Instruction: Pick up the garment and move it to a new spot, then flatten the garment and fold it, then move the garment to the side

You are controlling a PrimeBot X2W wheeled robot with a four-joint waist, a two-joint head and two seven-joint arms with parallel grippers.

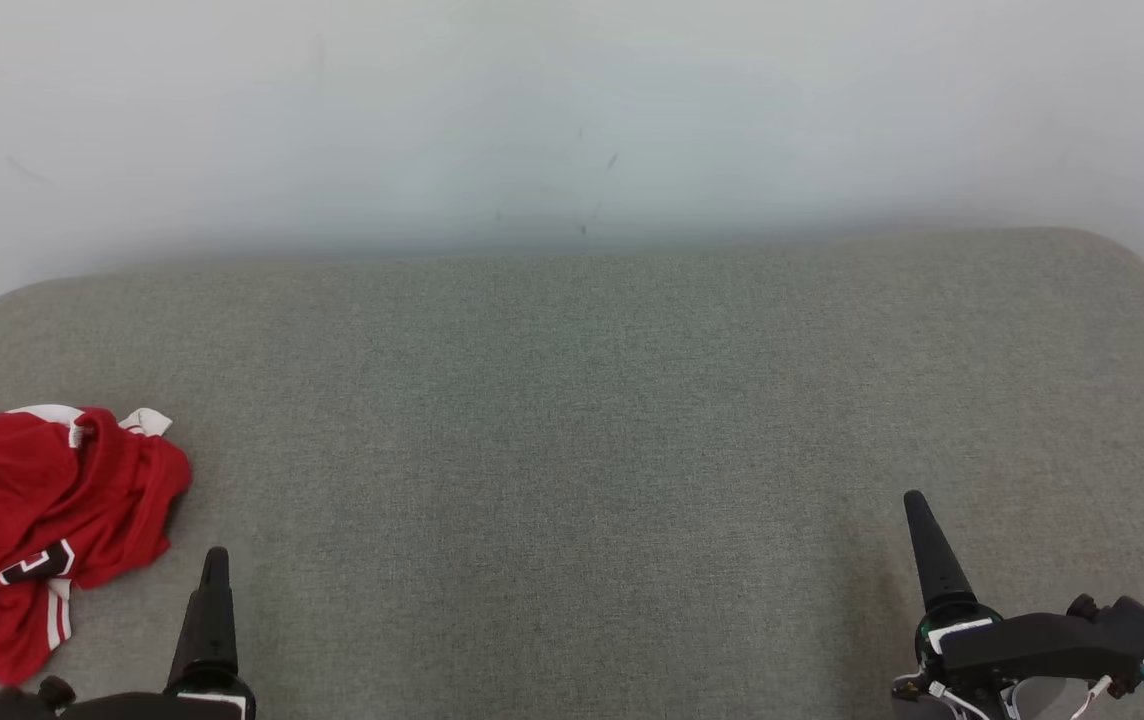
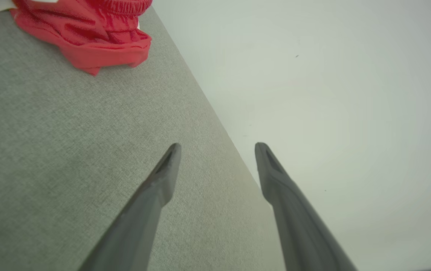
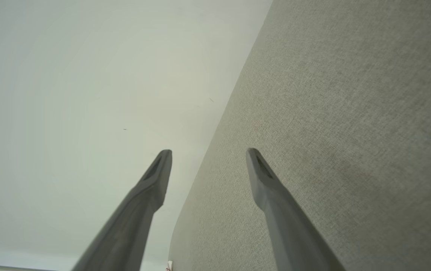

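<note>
Garment: garment (image 1: 42, 510) in crumpled heap, far-left of grey padded surface (image 1: 572, 400), near L gripper, not touched.
Handling: prob. light, soft, floppy; slick sports knit, likely to slip or bunch.
Grab pt: thick fold by white sleeve (image 1: 52, 413) at heap top; pinch deep.
L jaws: L gripper (image 2: 217, 146) wide open, empty.
R jaws: R gripper (image 3: 208, 152) wide open, empty, well apart from garment.
Surface: woven fabric, cloth may drag; broad bare centre for spreading.
Room: plain pale wall (image 1: 572, 120) behind.
</note>
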